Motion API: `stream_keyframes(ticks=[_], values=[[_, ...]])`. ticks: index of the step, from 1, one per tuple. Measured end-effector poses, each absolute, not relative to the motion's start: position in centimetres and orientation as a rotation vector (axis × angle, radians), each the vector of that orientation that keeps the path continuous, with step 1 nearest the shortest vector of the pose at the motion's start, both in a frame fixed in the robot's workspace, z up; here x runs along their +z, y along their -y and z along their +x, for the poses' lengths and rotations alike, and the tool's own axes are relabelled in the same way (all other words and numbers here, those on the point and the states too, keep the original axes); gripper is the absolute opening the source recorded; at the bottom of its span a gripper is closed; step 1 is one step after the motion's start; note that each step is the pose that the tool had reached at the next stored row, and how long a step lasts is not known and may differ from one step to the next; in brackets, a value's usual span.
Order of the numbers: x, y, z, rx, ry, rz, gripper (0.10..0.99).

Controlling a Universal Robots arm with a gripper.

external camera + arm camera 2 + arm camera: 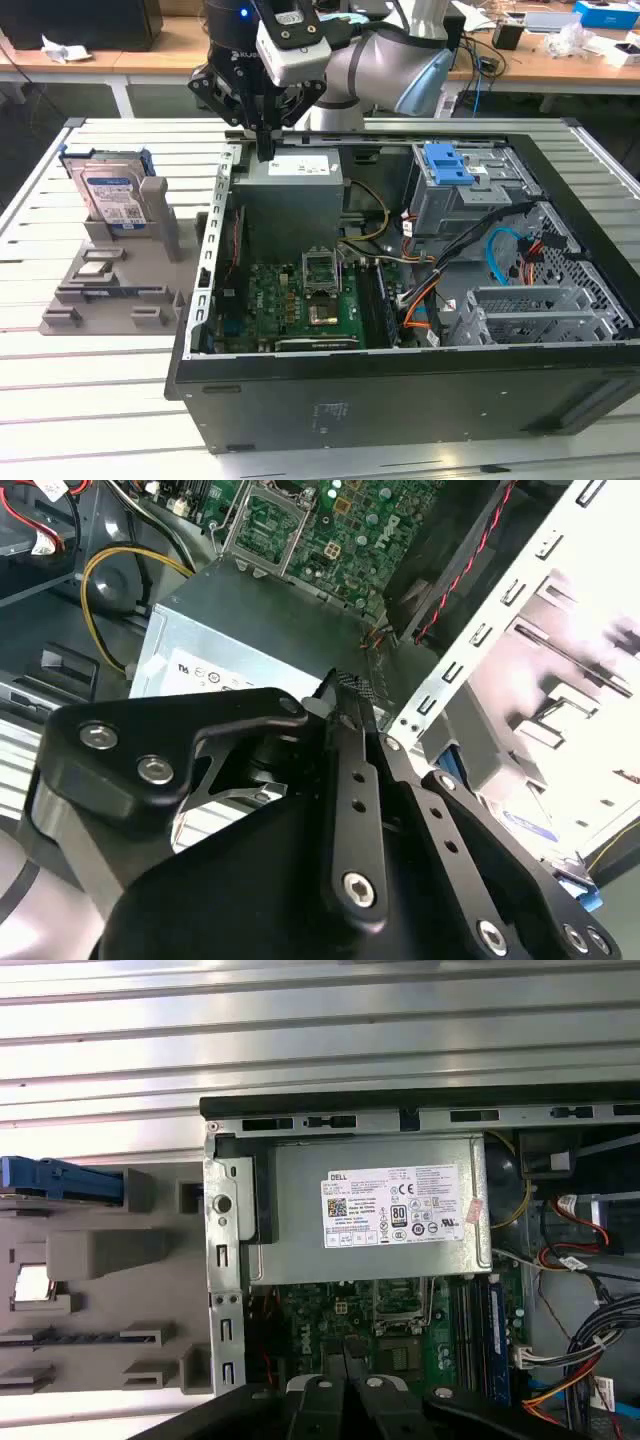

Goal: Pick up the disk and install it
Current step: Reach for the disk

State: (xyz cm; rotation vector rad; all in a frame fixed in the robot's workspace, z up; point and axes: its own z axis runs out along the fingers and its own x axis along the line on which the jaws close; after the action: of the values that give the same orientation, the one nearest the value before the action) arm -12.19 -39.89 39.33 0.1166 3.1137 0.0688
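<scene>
The fingers [266, 146] are pressed together, holding nothing, and hang just above the grey power-supply box [295, 172] at the edge of the open computer case [400, 400]. The disk [112, 196] stands upright in a grey holder [105, 290] on the tabletop [90, 400], at the exterior view's left of the case.

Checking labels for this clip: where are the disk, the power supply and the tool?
disk [112, 198]: exterior view, on its label.
power supply [395, 1205]: first wrist view, on its white label.
tool [265, 150]: exterior view, between its fingertips.
</scene>
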Motion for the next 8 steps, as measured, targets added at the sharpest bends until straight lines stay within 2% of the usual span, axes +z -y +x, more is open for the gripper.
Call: stream_keyframes(ticks=[8], values=[[39.3, 39.9, -13.8, 0.069, -3.114, 0.117, 0.106]])
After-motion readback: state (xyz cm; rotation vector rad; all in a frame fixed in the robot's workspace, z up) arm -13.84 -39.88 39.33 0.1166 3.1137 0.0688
